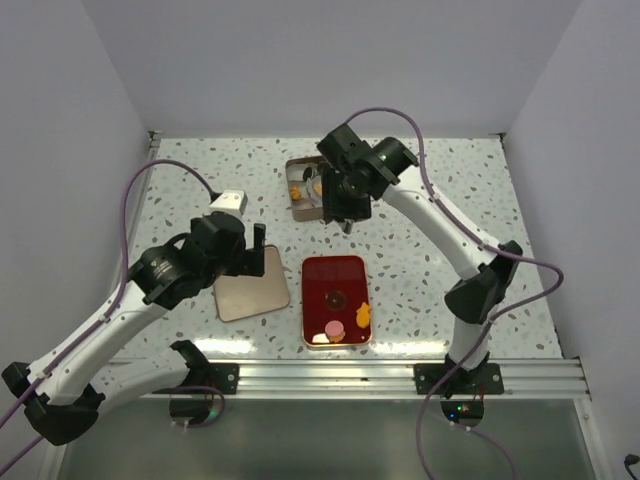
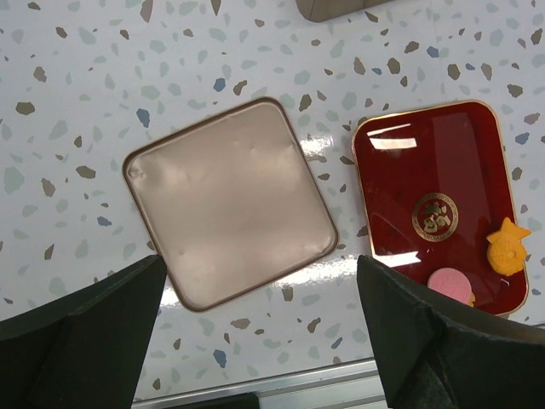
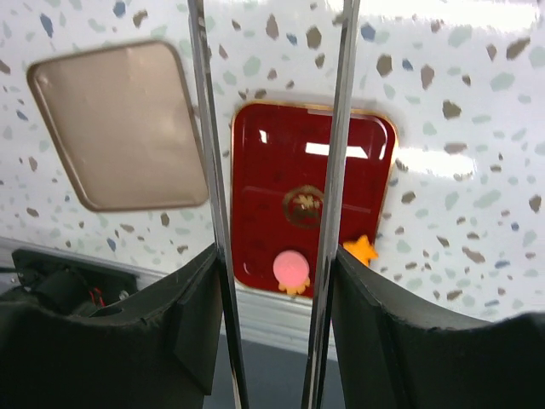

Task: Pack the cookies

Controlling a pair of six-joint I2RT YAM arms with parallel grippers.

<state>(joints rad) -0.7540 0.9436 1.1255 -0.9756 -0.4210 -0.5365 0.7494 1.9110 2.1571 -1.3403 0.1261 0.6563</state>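
Observation:
A red tray [image 1: 345, 280] lies at the front centre with a pink cookie [image 1: 334, 329] and an orange irregular cookie [image 1: 363, 316] at its near end. The right wrist view shows the pink cookie [image 3: 289, 267] on top of a second orange one [image 3: 295, 288], and the star-like orange one [image 3: 361, 250]. An open metal tin [image 1: 299, 207] behind holds a few more cookies [image 1: 296, 189]. My right gripper [image 1: 340, 205] is part closed on metal tongs [image 3: 339, 170] between tin and tray. My left gripper [image 1: 255, 250] is open and empty over a tan lid [image 1: 250, 287].
The tan lid [image 2: 230, 200] lies flat left of the red tray [image 2: 400, 196]. The left wrist view also shows the pink cookie [image 2: 450, 284] and the orange one [image 2: 507, 247]. An aluminium rail [image 1: 330, 375] runs along the near table edge. White walls enclose the table.

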